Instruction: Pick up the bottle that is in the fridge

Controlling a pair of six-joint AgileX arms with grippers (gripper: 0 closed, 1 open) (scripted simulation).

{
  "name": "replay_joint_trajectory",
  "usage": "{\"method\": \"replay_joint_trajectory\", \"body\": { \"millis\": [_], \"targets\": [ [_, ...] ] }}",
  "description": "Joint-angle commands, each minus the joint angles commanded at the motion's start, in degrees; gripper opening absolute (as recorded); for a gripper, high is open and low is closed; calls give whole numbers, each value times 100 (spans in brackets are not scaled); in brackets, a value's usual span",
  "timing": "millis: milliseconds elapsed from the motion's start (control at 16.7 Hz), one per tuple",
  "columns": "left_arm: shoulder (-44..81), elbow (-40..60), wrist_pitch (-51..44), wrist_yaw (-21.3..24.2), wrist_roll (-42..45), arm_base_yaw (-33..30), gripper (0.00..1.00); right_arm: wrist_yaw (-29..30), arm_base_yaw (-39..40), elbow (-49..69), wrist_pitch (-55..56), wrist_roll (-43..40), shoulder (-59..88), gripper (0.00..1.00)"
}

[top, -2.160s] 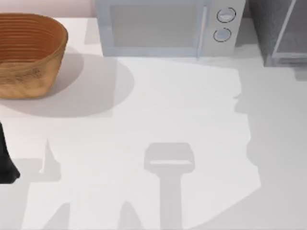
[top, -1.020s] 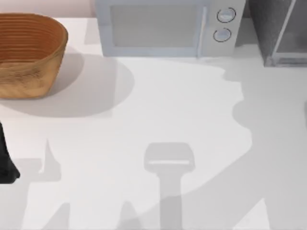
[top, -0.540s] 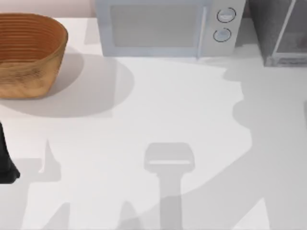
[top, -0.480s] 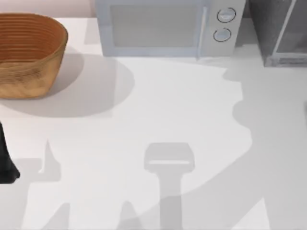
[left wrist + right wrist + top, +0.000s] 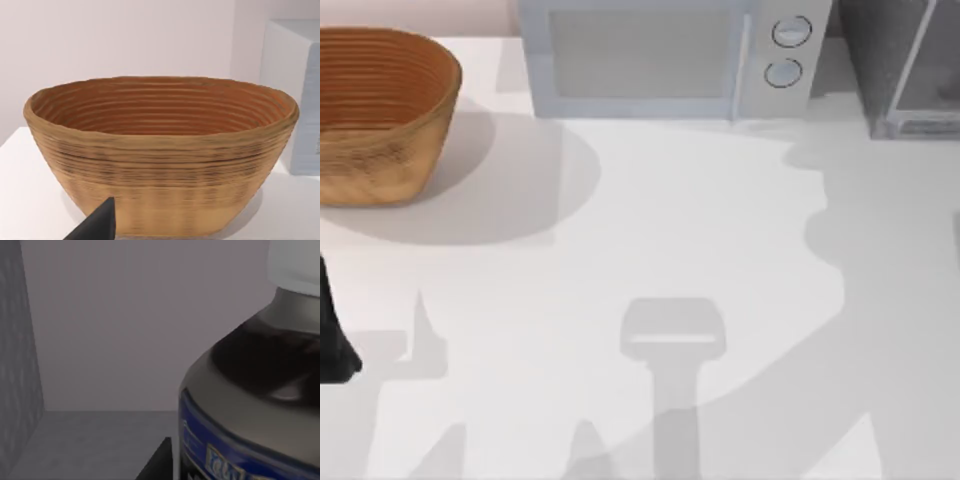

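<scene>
Top view: a white desk (image 5: 700,220) carries a woven basket (image 5: 380,110) at its far left, a light grey microwave (image 5: 660,60) with two round knobs along the far edge, and the fridge (image 5: 895,65), a dark speckled cabinet with a pale-framed see-through door, at the far right corner. The left arm (image 5: 332,330) appears as a dark shape at the desk's left edge, parked. Left wrist view: the basket (image 5: 160,150) stands upright on the desk with the microwave (image 5: 295,95) just beside it; one dark tip of the left gripper (image 5: 97,225) shows in front of the basket, and how far its fingers are spread cannot be told. Right wrist view: the bottle (image 5: 250,405) stands upright inside the fridge, on its grey floor (image 5: 95,440) before the pale back wall, very near the camera; its white cap, grey translucent shoulder and blue label are visible. A dark tip of the right gripper (image 5: 157,462) lies just beside the bottle's lower body; contact and the spread of its fingers cannot be told.
</scene>
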Motion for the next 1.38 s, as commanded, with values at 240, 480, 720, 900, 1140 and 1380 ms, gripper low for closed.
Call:
{"method": "replay_joint_trajectory", "body": {
  "millis": [240,480,720,900,1140,1380],
  "targets": [
    [0,0,0,0,0,0,100,0,0,0,0,0,0,0],
    [0,0,0,0,0,0,100,-2,-17,-1,-19,8,-20,0],
    [0,0,0,0,0,0,100,-6,-14,106,-452,22,-350,0],
    [0,0,0,0,0,0,100,-11,-16,222,-836,16,-613,0],
    [0,0,0,0,0,0,100,-12,-18,257,-946,14,-696,0],
    [0,0,0,0,0,0,100,-41,-46,11,-850,23,-852,0]
  ]
}}
